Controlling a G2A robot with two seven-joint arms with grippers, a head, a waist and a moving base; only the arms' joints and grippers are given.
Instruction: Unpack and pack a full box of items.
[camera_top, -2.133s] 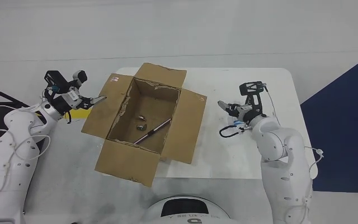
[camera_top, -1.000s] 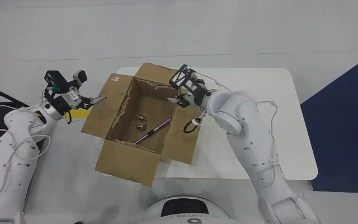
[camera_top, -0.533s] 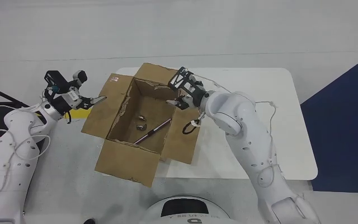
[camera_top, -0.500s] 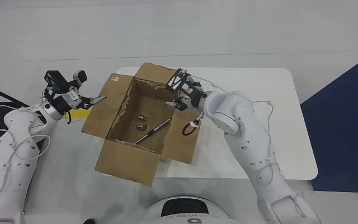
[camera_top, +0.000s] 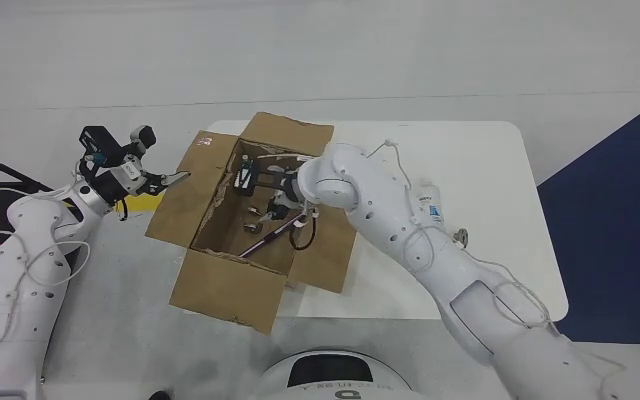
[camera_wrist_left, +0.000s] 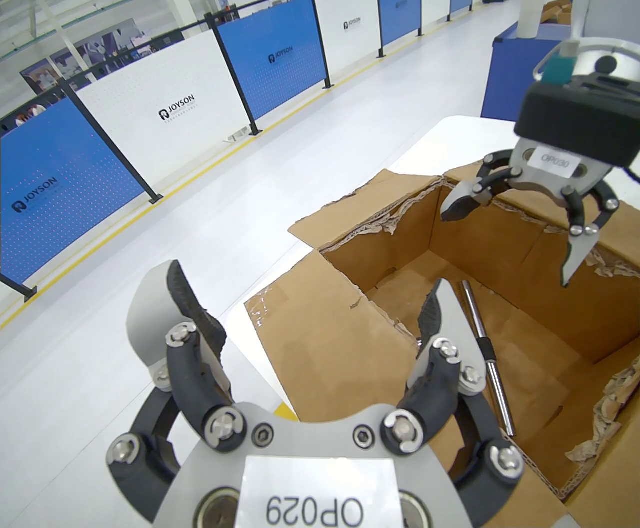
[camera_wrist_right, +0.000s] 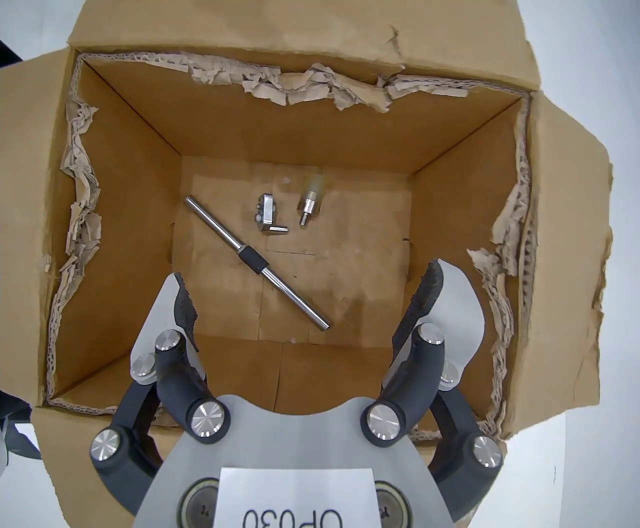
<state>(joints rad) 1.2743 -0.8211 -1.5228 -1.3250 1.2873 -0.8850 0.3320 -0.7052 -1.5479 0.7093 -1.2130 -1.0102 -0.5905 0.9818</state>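
An open cardboard box (camera_top: 230, 290) stands on the white table (camera_top: 480, 160) with its flaps spread. On its floor lie a metal rod (camera_wrist_right: 255, 262) with a black band, a small metal bracket (camera_wrist_right: 267, 215) and a capped bolt (camera_wrist_right: 310, 197). My right gripper (camera_wrist_right: 307, 285) hangs open above the box opening, over the rod, with nothing between its fingers. From above, the right gripper's fingers sit about midway between the box's left and right walls. My left gripper (camera_wrist_left: 305, 285) is open and holds nothing, just outside the left flap, and faces the right gripper (camera_wrist_left: 510, 240).
A small white bottle (camera_top: 430, 205) and a little metal part (camera_top: 460, 237) lie on the table right of the box. The box's inner rim is torn and ragged (camera_wrist_right: 310, 85). Bare tabletop stretches to the far right.
My right arm swung from the table's right side to over the box, then across the opening toward its left wall. The left arm has not moved.
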